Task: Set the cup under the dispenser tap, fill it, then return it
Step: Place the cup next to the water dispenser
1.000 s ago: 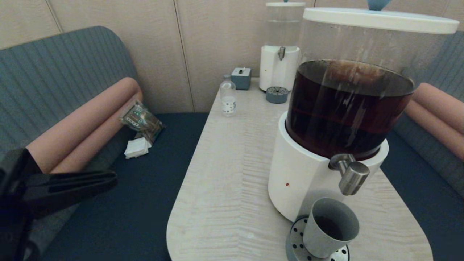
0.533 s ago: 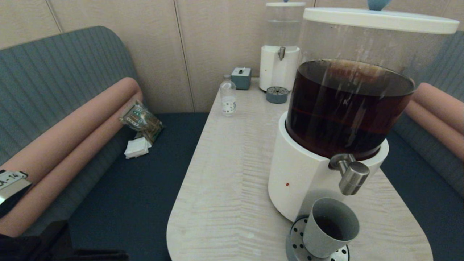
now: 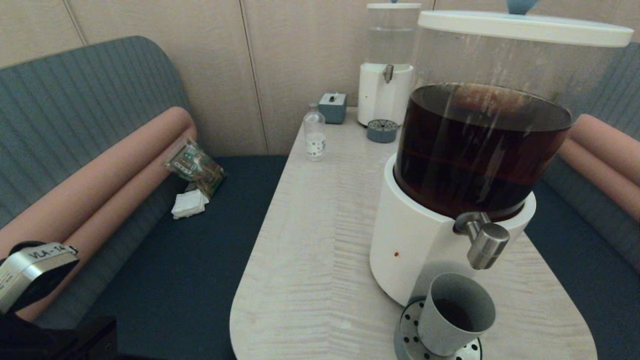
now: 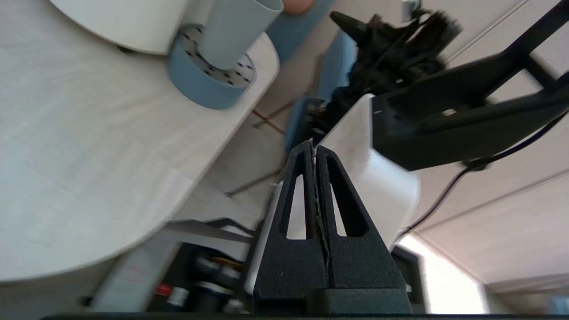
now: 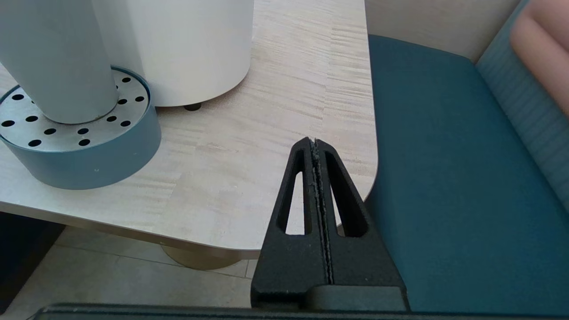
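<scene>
The grey cup stands upright on the round perforated drip tray, just below the steel dispenser tap of the big dispenser of dark brown liquid. A little dark liquid shows inside the cup. Nothing holds it. My left gripper is shut and empty, off the table's near left side; the cup lies far from it. Only the left wrist appears in the head view. My right gripper is shut and empty, low by the table's near right corner, beside the cup.
On the pale wood table stand a small clear bottle, a grey box and a smaller clear-liquid dispenser at the back. Blue benches flank the table; a snack packet and a napkin lie on the left bench.
My left arm has dropped and swung back from the left of the table; its fingers have left the head view and only the labelled wrist shows. The cup has not moved.
</scene>
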Robot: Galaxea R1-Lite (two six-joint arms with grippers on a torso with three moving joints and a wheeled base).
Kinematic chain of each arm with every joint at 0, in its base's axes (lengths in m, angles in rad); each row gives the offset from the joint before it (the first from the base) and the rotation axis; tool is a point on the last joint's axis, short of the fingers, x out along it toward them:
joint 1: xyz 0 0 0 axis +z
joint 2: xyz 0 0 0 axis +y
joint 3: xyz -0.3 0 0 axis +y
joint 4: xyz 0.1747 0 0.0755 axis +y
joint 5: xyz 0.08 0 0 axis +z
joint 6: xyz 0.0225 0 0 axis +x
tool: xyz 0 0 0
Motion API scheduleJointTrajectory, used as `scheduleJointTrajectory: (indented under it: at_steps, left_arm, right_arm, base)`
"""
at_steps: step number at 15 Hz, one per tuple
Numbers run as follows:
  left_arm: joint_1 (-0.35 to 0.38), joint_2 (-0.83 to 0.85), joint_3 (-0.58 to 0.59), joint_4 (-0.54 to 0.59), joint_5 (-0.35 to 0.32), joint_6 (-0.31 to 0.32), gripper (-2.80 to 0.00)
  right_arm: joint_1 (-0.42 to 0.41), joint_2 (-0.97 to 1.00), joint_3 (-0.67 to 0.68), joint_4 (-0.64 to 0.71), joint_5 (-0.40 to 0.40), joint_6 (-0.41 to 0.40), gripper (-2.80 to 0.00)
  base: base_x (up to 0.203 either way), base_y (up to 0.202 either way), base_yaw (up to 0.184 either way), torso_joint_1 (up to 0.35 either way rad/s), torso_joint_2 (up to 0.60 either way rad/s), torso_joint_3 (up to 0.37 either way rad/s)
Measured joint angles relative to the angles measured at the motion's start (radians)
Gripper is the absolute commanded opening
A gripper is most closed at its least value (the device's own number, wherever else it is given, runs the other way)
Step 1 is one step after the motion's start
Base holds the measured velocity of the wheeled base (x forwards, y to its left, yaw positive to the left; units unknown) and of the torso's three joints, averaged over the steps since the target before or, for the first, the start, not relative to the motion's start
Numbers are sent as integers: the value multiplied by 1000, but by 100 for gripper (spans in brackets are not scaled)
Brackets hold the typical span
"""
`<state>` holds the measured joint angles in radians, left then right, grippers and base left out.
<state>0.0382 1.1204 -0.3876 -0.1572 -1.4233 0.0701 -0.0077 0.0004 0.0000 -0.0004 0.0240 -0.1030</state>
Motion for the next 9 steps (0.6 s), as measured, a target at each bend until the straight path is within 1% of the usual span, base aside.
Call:
scheduleJointTrajectory:
  at_steps: [1, 2, 3, 4, 5, 7, 8, 9]
  left_arm:
    - [0, 3, -2, -7, -5, -41, -280]
    - [0, 9, -2, -6, -6, -61, -280]
    - [0, 19, -1, -11, -3, -57, -280]
    - [0, 38, 8, -29, 8, -41, -280]
    - [1, 58, 20, -70, 23, -28, -280]
    - [5, 99, 46, -202, 54, -22, -280]
    - [5, 122, 56, -293, 73, -22, -280]
    - [6, 152, 68, -409, 97, -22, -280]
  right_arm:
    - [0, 0, 0, 0, 0, 0, -280]
    - [0, 0, 0, 0, 0, 0, -280]
    - [0, 0, 0, 0, 0, 0, -280]
    - [0, 0, 0, 0, 0, 0, -280]
    - [0, 0, 0, 0, 0, 0, -280]
    - [0, 0, 0, 0, 0, 0, -280]
    - [0, 0, 0, 0, 0, 0, -280]
    - [0, 0, 0, 0, 0, 0, -280]
  base:
    - [0, 0, 0, 0, 0, 0]
    - [0, 0, 0, 0, 0, 0]
    - [0, 0, 0, 0, 0, 0]
    - [0, 0, 0, 0, 0, 0]
    - [0, 0, 0, 0, 0, 0]
    - [0, 0, 0, 0, 0, 0]
    - [0, 0, 0, 0, 0, 0]
    - [0, 0, 0, 0, 0, 0]
